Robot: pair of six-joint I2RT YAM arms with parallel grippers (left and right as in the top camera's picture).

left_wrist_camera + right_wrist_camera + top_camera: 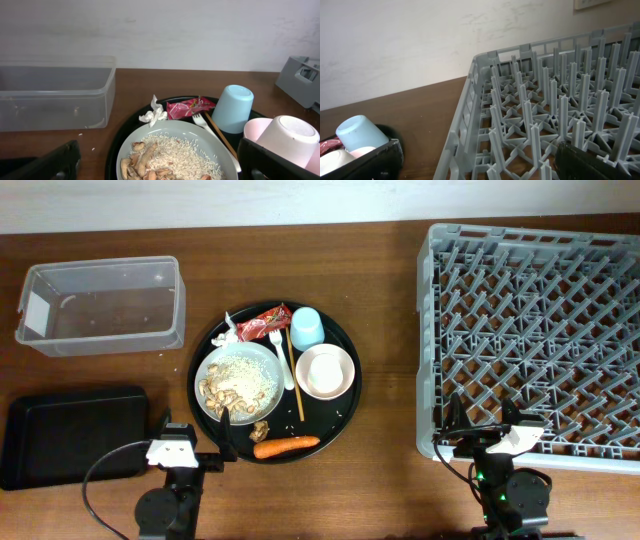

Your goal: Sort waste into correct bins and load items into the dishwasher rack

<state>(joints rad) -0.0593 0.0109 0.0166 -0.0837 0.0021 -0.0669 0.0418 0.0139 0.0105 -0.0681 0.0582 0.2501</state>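
Two grippers stand wide open, and neither one grips anything. In the overhead view we see the left gripper (pixel 197 432) low in the frame, left of centre, its fingers spread at the bottom edge of the round black tray (pixel 352 395). The right gripper (pixel 482 420) sits at the lower right, at the bottom left corner of the grey dishwasher rack (pixel 535 300), which fills the right side of the frame.

On the round tray at centre, we find the white plate (pixel 272 365) on the left, carrying white rice (pixel 245 375) and brown nut scraps (pixel 212 390). The orange carrot (pixel 285 446) lies at the tray's bottom edge. At the top are the crumpled tissue (pixel 228 335) and the red wrapper (pixel 268 323). Just right of them is the light blue cup (pixel 306 328), upside down.

The white fork (pixel 282 358) and wooden chopsticks (pixel 296 385) lie between the plate and the white-pink bowl (pixel 252 131), which holds the inverted white cup (pixel 290 137).

The clear plastic box (pixel 100 305) is at upper left and the black rectangular tray (pixel 70 435) at lower left.
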